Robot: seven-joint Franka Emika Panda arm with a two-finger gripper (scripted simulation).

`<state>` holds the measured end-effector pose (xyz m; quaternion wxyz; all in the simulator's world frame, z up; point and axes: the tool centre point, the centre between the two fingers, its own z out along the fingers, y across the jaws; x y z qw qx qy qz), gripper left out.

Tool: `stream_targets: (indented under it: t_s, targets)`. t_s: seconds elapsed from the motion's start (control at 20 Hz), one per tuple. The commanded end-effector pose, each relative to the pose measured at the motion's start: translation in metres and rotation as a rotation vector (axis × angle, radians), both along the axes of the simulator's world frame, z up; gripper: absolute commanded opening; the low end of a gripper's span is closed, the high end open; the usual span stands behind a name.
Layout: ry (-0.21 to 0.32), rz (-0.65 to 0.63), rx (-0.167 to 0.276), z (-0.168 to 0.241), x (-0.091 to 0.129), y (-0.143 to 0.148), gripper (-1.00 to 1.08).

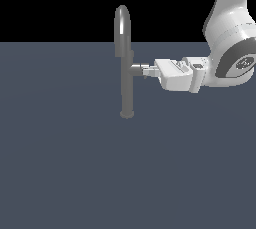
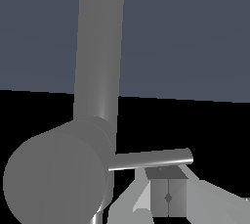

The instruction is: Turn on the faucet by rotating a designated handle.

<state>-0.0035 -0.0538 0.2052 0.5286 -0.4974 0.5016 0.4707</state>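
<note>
- We count one faucet (image 1: 127,80): a slim grey column with an arched spout, standing upright on the floor (image 1: 60,163) near the middle.
- We count one handle (image 2: 149,159), a thin grey rod on the short side stub (image 1: 136,68), pointing roughly toward the exterior camera.
- We count one gripper (image 1: 146,70), level at the stub's end; we cannot tell how wide it stands.

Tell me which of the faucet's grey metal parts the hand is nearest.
The handle, the thin lever rod on the side stub. The hand sits at the stub's end; arched spout and base lie farther off.
</note>
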Motion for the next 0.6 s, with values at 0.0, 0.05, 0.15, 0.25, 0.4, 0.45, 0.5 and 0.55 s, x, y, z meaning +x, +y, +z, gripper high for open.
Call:
stream_targets:
  t_s: [0.0,0.05,0.15,0.25,0.4,0.45,0.5,0.55]
  targets:
    - [0.024,-0.004,0.000,-0.020,0.000,0.000,-1.00]
    - [0.028,-0.004,0.001,-0.025,0.001,0.000,-1.00]
    - [0.037,-0.005,0.001,-0.036,0.002,0.000,-1.00]
    - [0.045,-0.006,0.001,-0.046,0.003,0.000,-1.00]
    - [-0.014,0.007,0.005,-0.013,0.011,-0.002,-1.00]
    - [-0.009,0.006,0.004,-0.017,0.013,-0.002,-1.00]
    - [-0.004,0.005,0.004,-0.021,0.014,-0.002,-1.00]
    - [0.001,0.004,0.004,-0.025,0.016,-0.002,-1.00]
